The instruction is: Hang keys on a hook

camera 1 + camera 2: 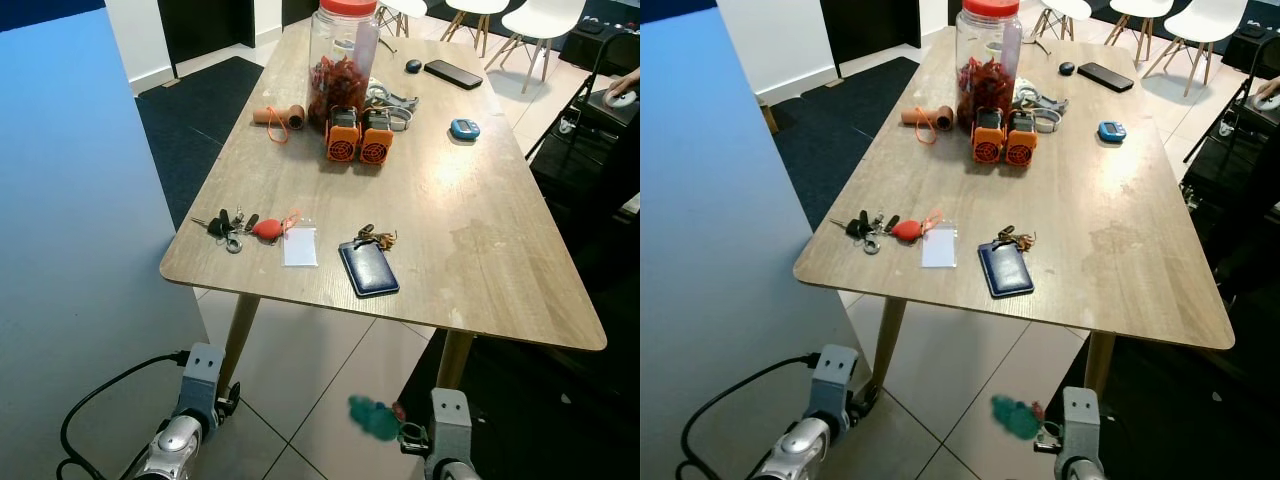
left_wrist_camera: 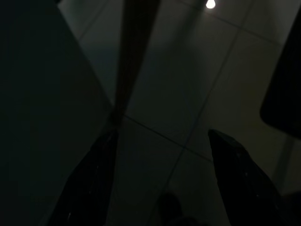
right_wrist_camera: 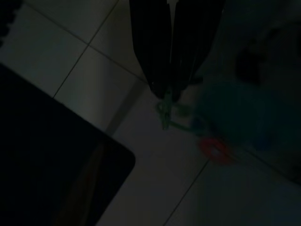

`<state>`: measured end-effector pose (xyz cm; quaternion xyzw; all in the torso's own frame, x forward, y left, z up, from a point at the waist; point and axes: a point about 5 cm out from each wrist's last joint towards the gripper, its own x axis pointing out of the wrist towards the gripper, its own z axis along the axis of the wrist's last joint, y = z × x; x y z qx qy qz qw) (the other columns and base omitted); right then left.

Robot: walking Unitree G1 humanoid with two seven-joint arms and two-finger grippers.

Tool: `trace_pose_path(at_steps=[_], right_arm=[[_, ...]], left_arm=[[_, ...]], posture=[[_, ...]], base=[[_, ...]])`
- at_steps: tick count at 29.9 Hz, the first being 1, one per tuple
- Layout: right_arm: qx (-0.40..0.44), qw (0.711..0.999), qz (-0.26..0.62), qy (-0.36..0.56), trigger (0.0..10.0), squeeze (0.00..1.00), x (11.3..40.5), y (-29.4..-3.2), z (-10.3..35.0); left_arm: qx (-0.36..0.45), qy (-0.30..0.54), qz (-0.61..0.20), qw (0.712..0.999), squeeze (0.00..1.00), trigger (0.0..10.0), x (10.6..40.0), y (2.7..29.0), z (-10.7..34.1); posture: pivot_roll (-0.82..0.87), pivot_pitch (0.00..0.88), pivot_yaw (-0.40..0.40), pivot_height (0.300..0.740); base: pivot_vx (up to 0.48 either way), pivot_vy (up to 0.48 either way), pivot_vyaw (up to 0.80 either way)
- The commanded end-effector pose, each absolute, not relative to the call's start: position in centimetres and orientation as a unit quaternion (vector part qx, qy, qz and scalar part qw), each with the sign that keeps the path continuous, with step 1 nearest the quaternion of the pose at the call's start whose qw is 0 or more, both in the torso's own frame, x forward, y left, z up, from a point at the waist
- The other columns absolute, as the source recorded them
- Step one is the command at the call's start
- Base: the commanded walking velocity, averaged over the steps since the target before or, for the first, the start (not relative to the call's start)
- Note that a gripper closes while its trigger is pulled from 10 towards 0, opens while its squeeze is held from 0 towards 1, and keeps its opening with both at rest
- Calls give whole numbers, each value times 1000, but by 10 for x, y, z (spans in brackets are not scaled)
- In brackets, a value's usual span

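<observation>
Right gripper (image 3: 170, 92) hanging low, fingers clenched on green key ring (image 3: 175, 115), teal fob (image 1: 374, 417) dangling beneath fingertips, carried for hanging. Left gripper (image 2: 162, 141) idle, fingers released.

- Table (image 1: 480, 250): wooden, ahead of and above left gripper (image 2: 162, 136) and right gripper (image 3: 164, 92).
- Wallet (image 1: 368, 268): navy, near edge, ahead between the grippers.
- Card sleeve (image 1: 300, 246): clear, just beside wallet, toward left gripper's side.
- Jar (image 1: 340, 60): red lid, reddish contents, far ahead.
- Two orange devices (image 1: 358, 135): touching each other, just before jar.
- Phone (image 1: 453, 73): black, far end, right gripper's side.
- Panel (image 1: 70, 200): blue, outside left gripper.
- Floor (image 1: 320, 370): pale tiles, beneath both grippers.
- Chairs (image 1: 540, 20): white, beyond table.
</observation>
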<state>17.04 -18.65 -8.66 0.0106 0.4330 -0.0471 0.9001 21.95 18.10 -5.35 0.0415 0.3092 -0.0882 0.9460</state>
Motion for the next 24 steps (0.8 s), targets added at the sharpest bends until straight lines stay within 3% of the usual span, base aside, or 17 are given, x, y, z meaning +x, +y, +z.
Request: trace_pose_path(at_steps=[1, 24], right_arm=[[4, 900, -37, 434, 10000, 0, 171, -184, -87], [-13, 904, -15, 428, 10000, 0, 177, -180, -85]], left_arm=[[44, 321, -89, 942, 0, 10000, 213, 181, -58], [43, 314, -72, 946, 0, 10000, 214, 185, -56]], posture=[[58, 34, -38, 740], [62, 20, -49, 740]], base=[[0, 0, 800], [0, 0, 800]])
